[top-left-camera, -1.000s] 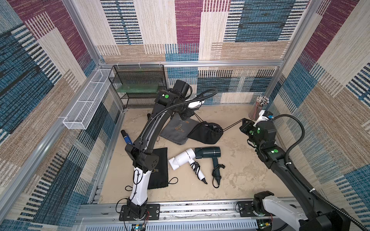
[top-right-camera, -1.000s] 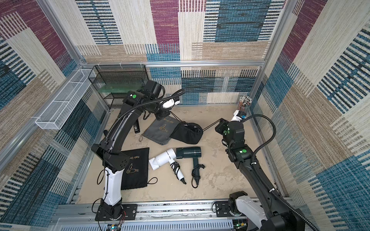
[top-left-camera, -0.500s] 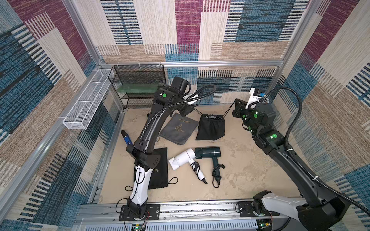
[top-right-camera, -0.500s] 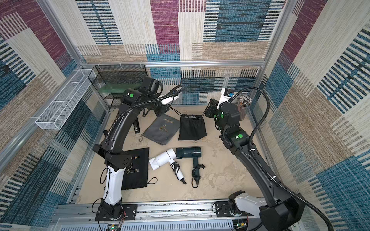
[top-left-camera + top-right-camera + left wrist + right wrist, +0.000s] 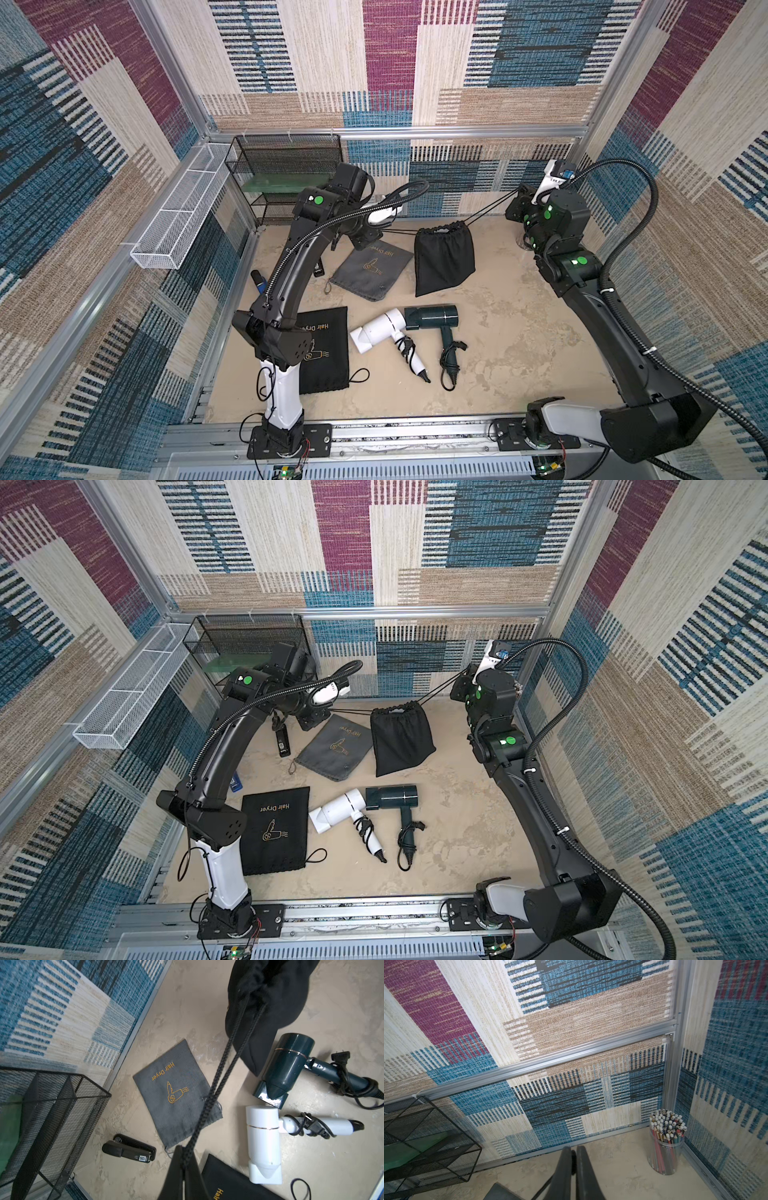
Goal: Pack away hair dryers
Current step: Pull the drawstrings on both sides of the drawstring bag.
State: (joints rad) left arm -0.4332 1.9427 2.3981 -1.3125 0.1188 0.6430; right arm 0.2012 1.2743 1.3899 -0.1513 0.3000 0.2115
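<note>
The left end effector (image 5: 184,1159) is clenched on a doubled black drawstring (image 5: 218,1076) that runs taut to the gathered mouth of a black pouch (image 5: 444,257). The right end effector (image 5: 573,1151) is clenched too, with a black cord pinched between its fingers. In both top views that cord stretches tight from the pouch mouth up to the right arm near the back right corner. The pouch sits between the two arms, mouth cinched and body bulging. What is inside it is hidden, and whether its lower corner rests on the bench (image 5: 519,332) I cannot tell.

Two dryers lie out on the bench toward the front, below the pouch in both top views. The white dryer (image 5: 378,332) and the teal dryer (image 5: 432,318) lie just beside each other, barrel ends nearly meeting, each handle wrapped in its black cord. Neither end effector is near them.

A grey pouch (image 5: 370,270) printed "Hair Dryer" lies flat beside the black pouch. A flat pouch (image 5: 326,349), black with the same print, lies by the left arm's base. A stapler (image 5: 128,1149) lies near a black mesh rack (image 5: 282,174) at the back left, and a pencil cup (image 5: 664,1147) stands in the back right corner.
</note>
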